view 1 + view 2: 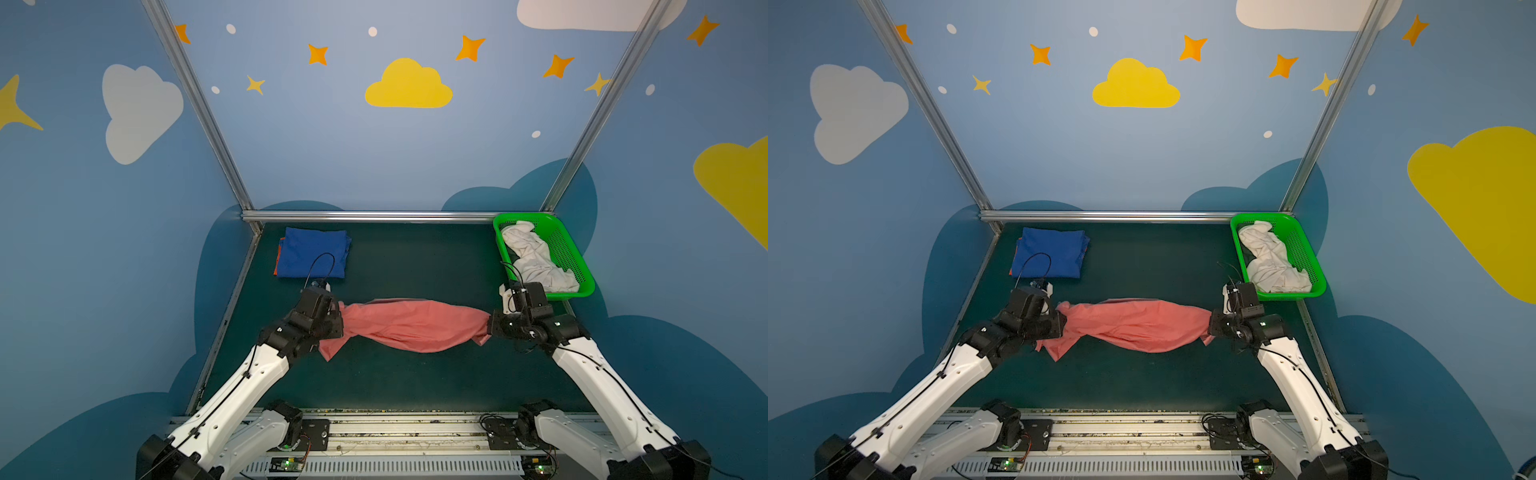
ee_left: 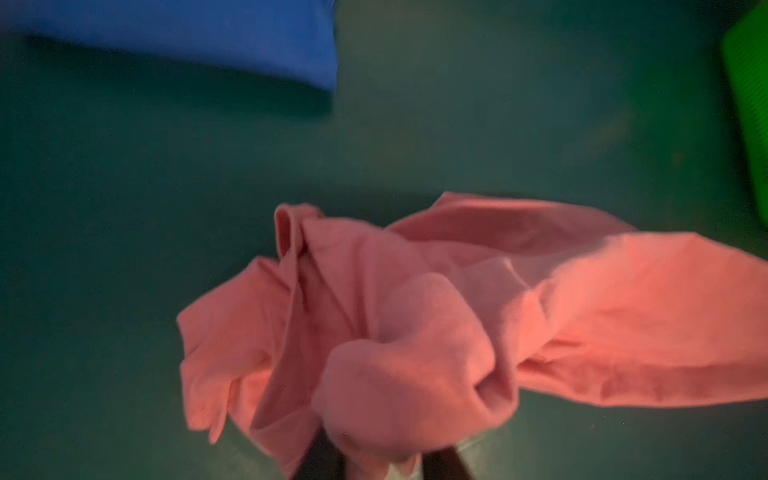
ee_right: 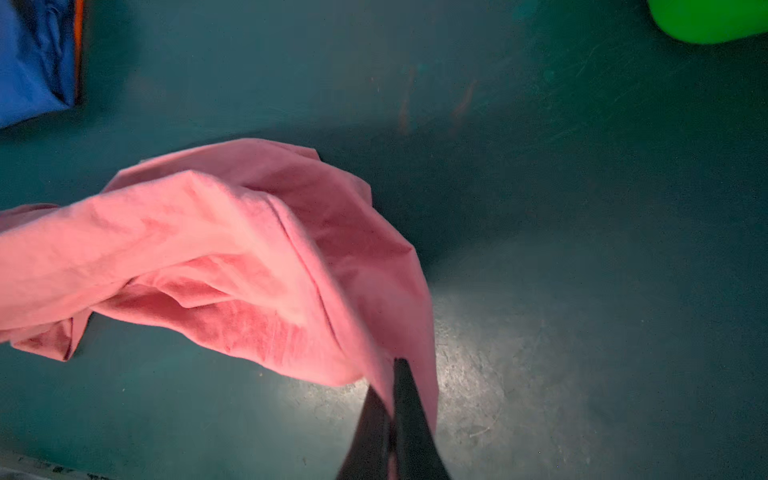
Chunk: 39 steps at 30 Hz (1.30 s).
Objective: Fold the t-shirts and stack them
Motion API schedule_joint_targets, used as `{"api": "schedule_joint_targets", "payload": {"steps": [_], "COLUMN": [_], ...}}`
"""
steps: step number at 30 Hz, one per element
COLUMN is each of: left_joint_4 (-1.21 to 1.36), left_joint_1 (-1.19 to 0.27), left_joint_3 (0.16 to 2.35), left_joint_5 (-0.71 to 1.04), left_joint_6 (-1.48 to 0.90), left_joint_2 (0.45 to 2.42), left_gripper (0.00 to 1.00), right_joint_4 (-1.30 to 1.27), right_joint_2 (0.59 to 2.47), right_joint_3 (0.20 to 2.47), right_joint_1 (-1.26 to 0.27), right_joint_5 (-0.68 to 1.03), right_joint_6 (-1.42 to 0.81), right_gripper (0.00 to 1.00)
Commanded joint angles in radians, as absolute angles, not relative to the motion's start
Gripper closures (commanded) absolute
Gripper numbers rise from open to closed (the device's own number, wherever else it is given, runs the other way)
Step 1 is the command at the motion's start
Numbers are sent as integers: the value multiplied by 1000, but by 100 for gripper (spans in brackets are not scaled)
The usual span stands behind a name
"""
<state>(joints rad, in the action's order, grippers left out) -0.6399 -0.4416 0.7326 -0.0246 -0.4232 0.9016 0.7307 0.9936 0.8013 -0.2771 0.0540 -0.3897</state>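
Salmon-pink t-shirt fills wrist views; only top views show white t-shirt.

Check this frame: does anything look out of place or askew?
The salmon-pink t-shirt stretches bunched and twisted between the left gripper and the right gripper, not spread flat. The white t-shirt lies crumpled in the green basket. An edge of the orange t-shirt peeks from under the folded blue t-shirt.
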Motion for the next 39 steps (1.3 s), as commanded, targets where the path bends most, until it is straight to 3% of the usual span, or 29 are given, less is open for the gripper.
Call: {"api": "schedule_joint_targets", "payload": {"steps": [1,4,8,18,28,31,35,37,39], "left_joint_4": [-661,-613,-573,-706,-734,-753,-729,-714,-706], "left_joint_1": [-447,-446,-447,-450,-460,-460,-461,-463,-462], "left_joint_3": [745,773,859,1127,1099,1104,1101,1094,1084], "left_joint_5": [-44,-67,-33,44,7,-41,-12,-5,-5], "left_joint_6": [-517,-498,-453,-426,-413,-405,-403,-409,-417], "left_joint_2": [786,772,898,1470,1646,1658,1619,1588,1549], "left_gripper": [51,38,31,30,29,59,85,95,95], "right_joint_4": [742,727,724,718,687,680,677,674,671], "right_joint_2": [1002,1010,1026,1050,1084,1087,1084,1081,1077], "right_joint_3": [803,803,804,795,784,783,780,775,769], "right_joint_1": [-273,-273,-273,-274,-275,-275,-275,-275,-275], "right_joint_5": [70,83,105,130,164,170,169,169,170], "right_joint_6": [-405,-403,-400,-403,-407,-407,-407,-410,-413], "right_gripper": [100,100,100,100,100,100,100,100,100]}}
